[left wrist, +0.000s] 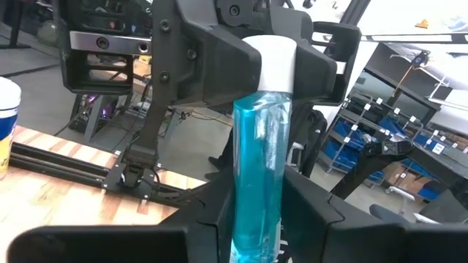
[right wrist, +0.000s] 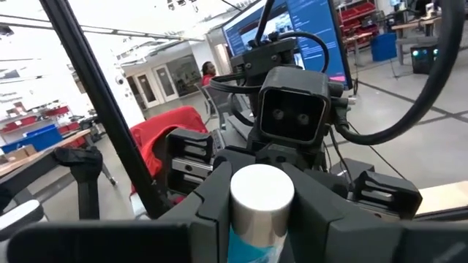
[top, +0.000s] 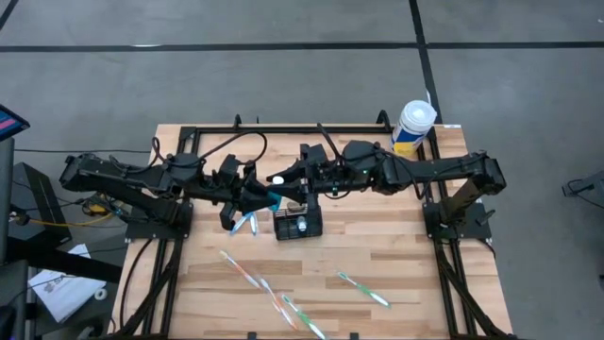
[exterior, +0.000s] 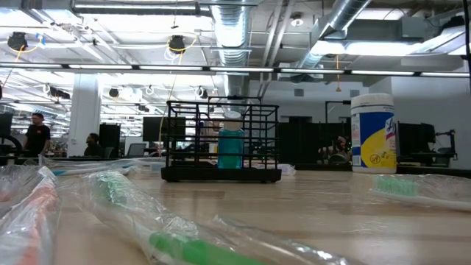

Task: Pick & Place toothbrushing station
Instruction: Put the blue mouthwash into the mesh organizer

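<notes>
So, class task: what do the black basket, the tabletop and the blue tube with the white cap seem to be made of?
The black basket looks like thin metal wire with a matte black coat: open grid, room visible through it. The tabletop looks like pale wood, laid in strips with visible grain. The blue tube seems clear tinted plastic, glossy with streaked reflections; its white cap looks like smooth opaque plastic.

Tools (top: 274, 194) meet (high above table).

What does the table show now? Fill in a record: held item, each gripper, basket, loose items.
Held item: blue tube with a white cap
Left gripper: shut on the tube's body
Right gripper: shut on the cap end
Basket: black wire, on the table, far below both grippers
Loose items: wrapped toothbrushes; wipes tub
</notes>
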Controlling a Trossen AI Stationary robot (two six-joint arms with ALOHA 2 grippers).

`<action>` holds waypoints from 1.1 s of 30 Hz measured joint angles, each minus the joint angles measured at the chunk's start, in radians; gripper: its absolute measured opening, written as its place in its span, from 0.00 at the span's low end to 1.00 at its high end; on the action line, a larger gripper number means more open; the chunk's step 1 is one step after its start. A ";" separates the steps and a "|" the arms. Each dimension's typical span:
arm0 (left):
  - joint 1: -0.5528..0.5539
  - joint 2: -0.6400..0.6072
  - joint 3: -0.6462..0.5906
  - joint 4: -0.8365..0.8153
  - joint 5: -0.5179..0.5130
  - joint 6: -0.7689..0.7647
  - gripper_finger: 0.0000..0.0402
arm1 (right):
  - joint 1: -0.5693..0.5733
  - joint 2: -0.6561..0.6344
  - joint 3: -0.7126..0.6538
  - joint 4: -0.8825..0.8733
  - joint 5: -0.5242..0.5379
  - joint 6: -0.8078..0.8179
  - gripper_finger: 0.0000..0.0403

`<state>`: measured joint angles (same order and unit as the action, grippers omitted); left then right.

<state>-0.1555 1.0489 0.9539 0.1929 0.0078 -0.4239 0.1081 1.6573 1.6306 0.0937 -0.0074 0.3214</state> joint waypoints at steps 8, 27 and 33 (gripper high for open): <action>0.011 -0.010 0.000 -0.001 0.022 0.081 0.25 | -0.007 -0.001 0.000 0.011 -0.018 -0.023 0.21; 0.290 -0.212 0.000 -0.535 -0.129 0.360 0.55 | -0.048 -0.077 -0.004 -0.409 -0.002 -0.020 0.21; 0.395 -0.247 0.000 -0.597 -0.194 0.446 0.50 | -0.010 -0.063 -0.142 -0.297 0.076 0.062 0.21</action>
<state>0.2394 0.8021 0.9535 -0.4037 -0.1860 0.0219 0.0982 1.5944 1.4882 -0.2029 0.0682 0.3835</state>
